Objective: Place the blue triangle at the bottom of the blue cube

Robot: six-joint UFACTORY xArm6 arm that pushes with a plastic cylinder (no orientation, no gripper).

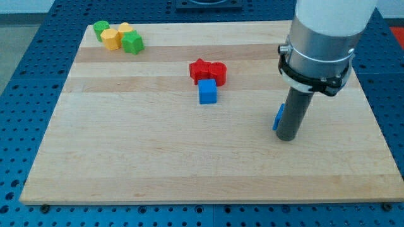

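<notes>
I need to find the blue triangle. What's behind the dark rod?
A sliver of a blue block shows at the dark rod's left edge; the rest, including its shape, is covered. My tip is beside it.

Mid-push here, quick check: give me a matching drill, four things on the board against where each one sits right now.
Things:
1. blue cube
2. blue triangle
3. red blocks
4. green and yellow blocks

Places:
A. the view's top left corner
B. just above the blue cube, touching it
C. mostly hidden behind my tip, at the view's right
D. board centre, below the red pair

Pairs: 1-D, 2-C, 3-B, 4-A
</notes>
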